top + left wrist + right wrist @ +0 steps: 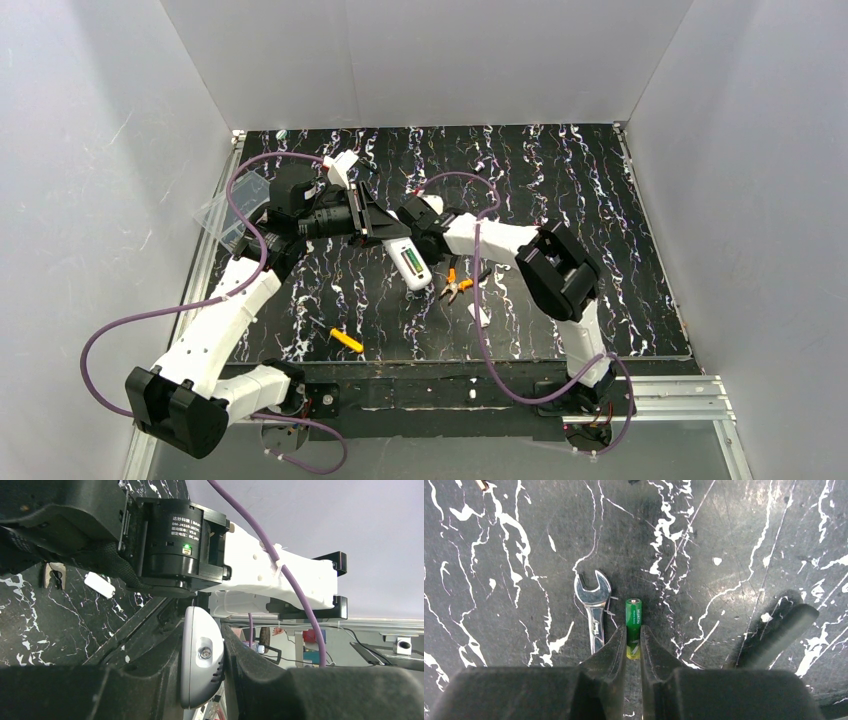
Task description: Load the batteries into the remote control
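The step in hand looks like picking up 1 battery (633,612) for the remote control (410,264). The battery lies flat on the table (749,540), and the right gripper (633,640) stands narrow over it, with 1 finger pressed to each side of its yellow end. The grip sits near 1 end, not the middle, so a smooth, glossy cylinder like this may pivot or roll. A straight, slow lift should suit it best, with the pinch kept firm. Its nub end points away from the gripper, which is worth keeping in mind when matching the compartment's polarity. A small open-ended wrench (593,600) of bright metal lies just beside the battery. Its handle runs close along 1 finger, and it could be dragged along. The left gripper (202,670) is clamped on the remote control and holds it raised above the table near the middle. Its shell is hard, rounded, pale plastic, and a green patch shows on its upturned face. The table is black with white veining and looks scuffed and slick.
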`<state>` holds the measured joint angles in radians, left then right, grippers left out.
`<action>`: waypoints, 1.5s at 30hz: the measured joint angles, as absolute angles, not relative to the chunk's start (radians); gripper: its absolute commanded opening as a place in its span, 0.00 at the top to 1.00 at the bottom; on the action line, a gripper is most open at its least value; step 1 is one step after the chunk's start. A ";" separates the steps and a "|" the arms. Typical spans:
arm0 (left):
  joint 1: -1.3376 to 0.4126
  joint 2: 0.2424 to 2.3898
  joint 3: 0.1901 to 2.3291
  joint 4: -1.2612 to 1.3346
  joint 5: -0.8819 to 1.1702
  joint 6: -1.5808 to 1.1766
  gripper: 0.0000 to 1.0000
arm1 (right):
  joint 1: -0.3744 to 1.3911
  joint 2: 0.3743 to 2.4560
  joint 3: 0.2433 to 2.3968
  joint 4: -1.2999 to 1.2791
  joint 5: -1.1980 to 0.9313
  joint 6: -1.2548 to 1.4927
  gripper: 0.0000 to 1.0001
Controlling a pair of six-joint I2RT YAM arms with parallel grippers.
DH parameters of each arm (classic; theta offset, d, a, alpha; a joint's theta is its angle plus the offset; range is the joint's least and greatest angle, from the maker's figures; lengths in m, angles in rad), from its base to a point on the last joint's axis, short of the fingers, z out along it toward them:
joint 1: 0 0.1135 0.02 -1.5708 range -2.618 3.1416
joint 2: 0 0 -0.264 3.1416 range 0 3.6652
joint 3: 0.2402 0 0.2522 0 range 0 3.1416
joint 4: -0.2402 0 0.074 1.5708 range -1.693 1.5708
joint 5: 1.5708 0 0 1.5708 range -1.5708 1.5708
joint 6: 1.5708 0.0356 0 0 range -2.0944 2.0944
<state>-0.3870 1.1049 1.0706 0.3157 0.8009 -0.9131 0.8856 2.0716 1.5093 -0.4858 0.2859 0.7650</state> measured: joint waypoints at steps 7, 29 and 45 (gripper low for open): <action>-0.382 1.105 1.071 0.316 0.801 -0.913 1.00 | 0.867 1.950 1.339 -0.396 0.194 0.719 0.99; -0.376 1.106 1.066 0.324 0.801 -0.918 1.00 | 0.724 0.995 0.850 0.184 -0.045 0.145 0.99; -0.376 1.113 1.059 0.362 0.812 -0.924 1.00 | 0.721 0.774 0.823 0.289 -0.864 -0.351 0.99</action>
